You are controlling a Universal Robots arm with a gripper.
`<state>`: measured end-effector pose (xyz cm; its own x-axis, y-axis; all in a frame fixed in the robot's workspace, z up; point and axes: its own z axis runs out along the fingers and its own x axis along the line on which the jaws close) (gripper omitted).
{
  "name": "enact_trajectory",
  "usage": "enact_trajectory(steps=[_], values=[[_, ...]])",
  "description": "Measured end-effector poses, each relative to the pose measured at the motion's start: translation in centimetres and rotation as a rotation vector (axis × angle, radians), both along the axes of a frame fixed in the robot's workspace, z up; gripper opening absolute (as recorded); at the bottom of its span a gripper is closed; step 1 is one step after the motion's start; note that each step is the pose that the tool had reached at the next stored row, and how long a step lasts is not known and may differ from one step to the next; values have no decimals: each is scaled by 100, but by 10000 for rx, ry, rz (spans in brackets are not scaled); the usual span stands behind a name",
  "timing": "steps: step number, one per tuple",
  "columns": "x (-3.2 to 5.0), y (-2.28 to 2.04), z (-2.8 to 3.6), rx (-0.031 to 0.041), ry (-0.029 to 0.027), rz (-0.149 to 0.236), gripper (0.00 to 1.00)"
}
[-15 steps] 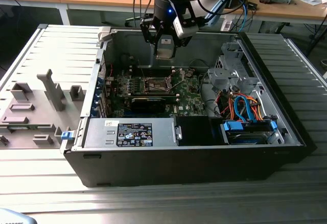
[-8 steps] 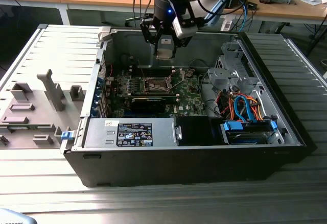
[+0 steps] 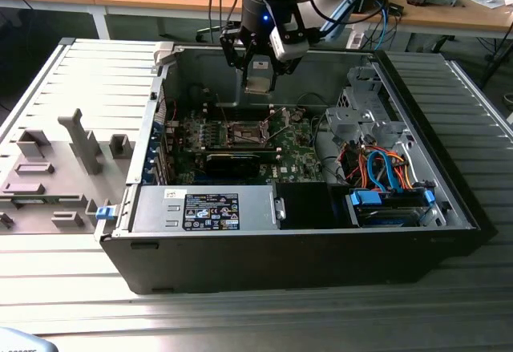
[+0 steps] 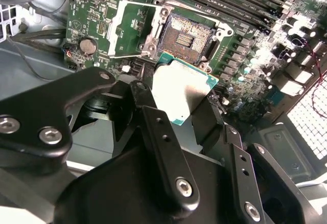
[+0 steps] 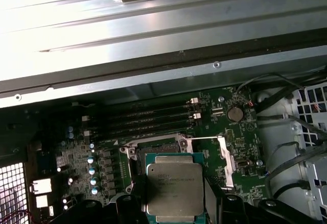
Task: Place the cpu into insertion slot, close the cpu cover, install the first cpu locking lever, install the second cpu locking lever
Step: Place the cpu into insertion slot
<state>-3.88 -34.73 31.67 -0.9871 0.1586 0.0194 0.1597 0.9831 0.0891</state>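
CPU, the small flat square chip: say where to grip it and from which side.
Take the small, flat, square, silvery-topped cpu by two opposite thin edges, coming from above its top face, as the black claw does now. Its straight parallel sides suit a pinch, and this leaves its underside clear.

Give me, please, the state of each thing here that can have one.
cpu, held above the board, not yet seated
slot, empty, contacts exposed
cover, swung open beside the slot
end effector, shut on the cpu
case, lying open, board exposed
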Motion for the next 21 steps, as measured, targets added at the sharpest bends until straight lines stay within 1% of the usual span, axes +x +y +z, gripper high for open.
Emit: enact_trajectory(steps=[16, 17, 19, 20, 21], values=[[0, 0, -7, 0, 0, -425, 54], [0, 0, -10, 0, 0, -603, 54], [0, 0, -16, 0, 0, -804, 54], [0, 0, -22, 0, 0, -969, 54], [0, 0, -23, 0, -1, -998, 54]])
